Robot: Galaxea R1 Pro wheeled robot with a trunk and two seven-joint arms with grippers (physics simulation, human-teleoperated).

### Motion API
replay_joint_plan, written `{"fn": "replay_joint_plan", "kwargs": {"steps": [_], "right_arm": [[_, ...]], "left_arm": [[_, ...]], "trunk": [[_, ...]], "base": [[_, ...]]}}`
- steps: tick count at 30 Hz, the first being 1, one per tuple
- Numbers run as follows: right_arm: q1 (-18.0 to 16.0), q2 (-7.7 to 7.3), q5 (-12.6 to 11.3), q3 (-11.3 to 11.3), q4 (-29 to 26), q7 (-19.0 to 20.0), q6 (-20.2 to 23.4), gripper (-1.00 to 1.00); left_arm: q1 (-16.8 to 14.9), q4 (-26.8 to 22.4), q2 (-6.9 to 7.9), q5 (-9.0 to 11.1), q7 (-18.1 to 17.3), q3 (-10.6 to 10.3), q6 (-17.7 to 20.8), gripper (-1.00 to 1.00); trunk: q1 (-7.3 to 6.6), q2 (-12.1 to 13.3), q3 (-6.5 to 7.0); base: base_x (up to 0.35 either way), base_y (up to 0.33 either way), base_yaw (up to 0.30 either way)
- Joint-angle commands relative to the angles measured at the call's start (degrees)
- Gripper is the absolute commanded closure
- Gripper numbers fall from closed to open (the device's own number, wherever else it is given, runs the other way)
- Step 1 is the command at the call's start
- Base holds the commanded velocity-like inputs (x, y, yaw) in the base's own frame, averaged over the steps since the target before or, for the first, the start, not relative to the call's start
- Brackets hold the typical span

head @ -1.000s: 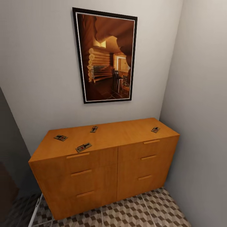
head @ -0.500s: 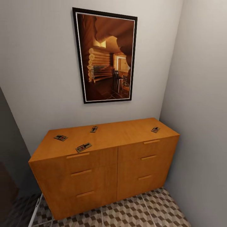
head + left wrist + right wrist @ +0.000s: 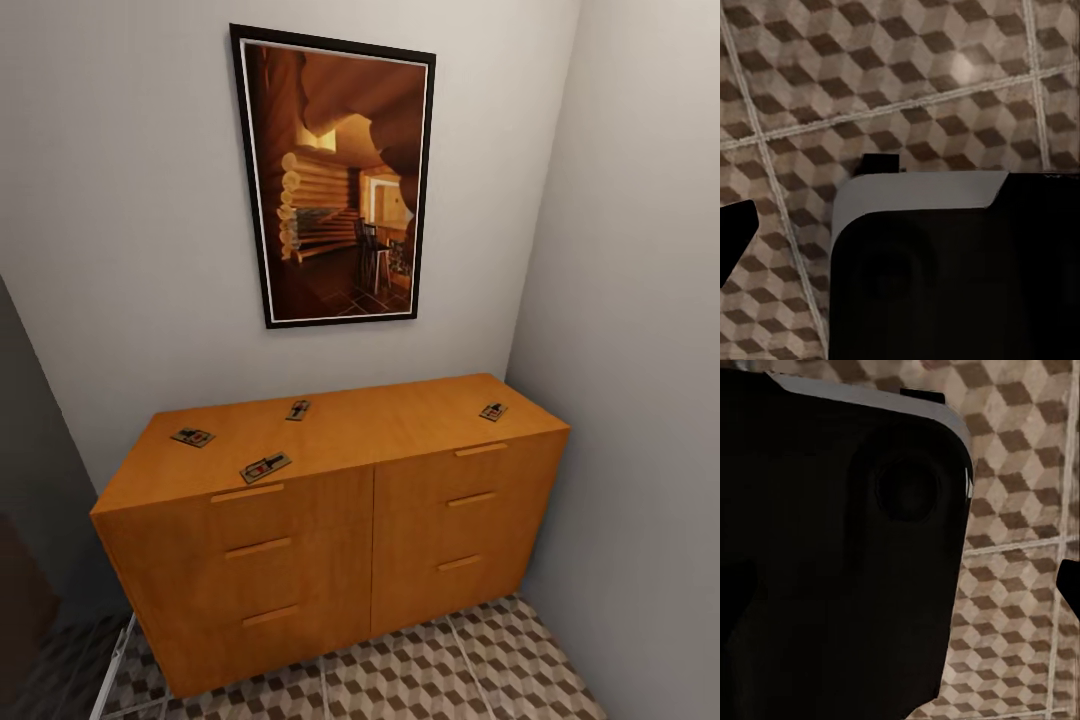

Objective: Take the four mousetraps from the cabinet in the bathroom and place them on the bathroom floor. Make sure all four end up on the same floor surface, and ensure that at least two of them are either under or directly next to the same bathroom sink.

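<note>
Stage: I judge this the very start. All four mousetraps lie on the cabinet (image 3: 330,500) top, none on the floor yet.
Trap one: the mousetrap (image 3: 192,437) near the top's left edge lies flat, set a little back from the front edge.
Trap two: another mousetrap (image 3: 265,466) sits just behind the front edge, left of the middle, turned at a slant. It looks the easiest for me to reach first.
Trap three: a third mousetrap (image 3: 298,409) lies close to the back edge, near the wall.
Trap four: the last mousetrap (image 3: 492,411) is by the right-hand end of the top, well apart from the others.
Why spread: they lie scattered and flat, so I expect four separate pinches, each low against the wood.
Floor: the cube-patterned bathroom floor (image 3: 440,670) shows in front of the cabinet, and beneath both wrist cameras (image 3: 915,82).
Tools: both wrist views look down over a dark housing at the tiles; I cannot tell whether either tool is apart or together.
Arms: I judge them hanging low, pointing at the floor, not yet raised to the cabinet top.
Wall: a framed picture (image 3: 335,180) hangs above the cabinet.
</note>
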Motion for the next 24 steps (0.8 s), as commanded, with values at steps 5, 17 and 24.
{"fn": "replay_joint_plan", "kwargs": {"steps": [5, 17, 24], "right_arm": [[0.0, -0.05, 0.7, 0.8, -7.2, -0.1, 3.2, -1.0], [0.0, -0.82, 0.8, 0.7, -22.6, 0.1, 12.5, -1.0], [0.0, -0.97, 0.7, 0.5, -30.2, 0.1, 15.1, -1.0]], "left_arm": [[0.0, -6.2, 0.14, 0.2, 0.0, 0.0, 4.6, -1.0], [0.0, -17.7, 0.54, 0.1, -0.4, -0.1, 10.7, -1.0], [0.0, -21.9, 0.67, 0.1, -0.3, 0.0, 11.5, -1.0]], "trunk": [[0.0, 0.0, -0.06], [0.0, 0.0, -0.06], [0.0, 0.0, -0.06]], "base": [[0.0, 0.0, 0.0], [0.0, 0.0, 0.0], [0.0, 0.0, 0.0]]}}
